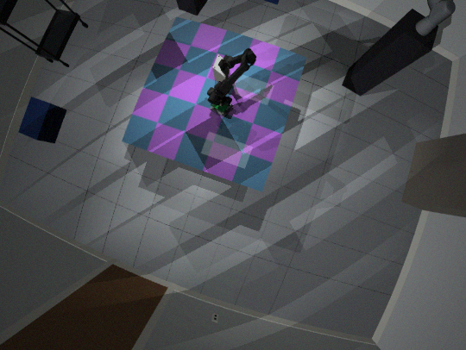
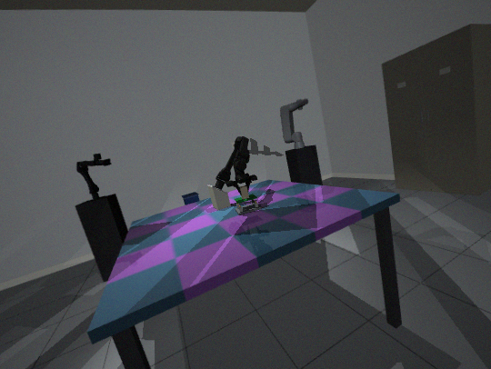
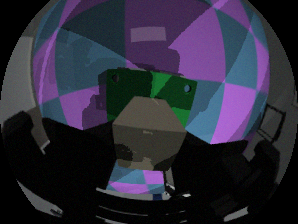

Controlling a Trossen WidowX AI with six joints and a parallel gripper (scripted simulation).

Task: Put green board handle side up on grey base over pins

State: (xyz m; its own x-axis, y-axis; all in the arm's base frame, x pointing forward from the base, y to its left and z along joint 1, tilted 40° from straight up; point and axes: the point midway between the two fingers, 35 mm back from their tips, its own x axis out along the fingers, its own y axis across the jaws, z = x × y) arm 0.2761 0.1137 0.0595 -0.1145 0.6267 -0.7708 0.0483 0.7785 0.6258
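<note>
Exterior view: the gripper [image 2: 245,185] [image 1: 220,103] points down over the base [image 2: 247,208], and its jaws are closed on the board's handle [image 2: 245,192] [image 3: 149,127]! Green board [image 2: 245,199] [image 1: 222,109] [image 3: 122,95] right above the base, handle side up, and whether it touches the posts, I can't tell. Over to the wrist camera: two corner holes show along the board's far edge, one at either side, and the handle hides much of the rest. Pins in those holes? Too dark to call. Near the base, a pale block [image 2: 219,197] [image 1: 218,67] stands on the checkered table [image 2: 218,277] [image 1: 224,165] [image 3: 197,45].
</note>
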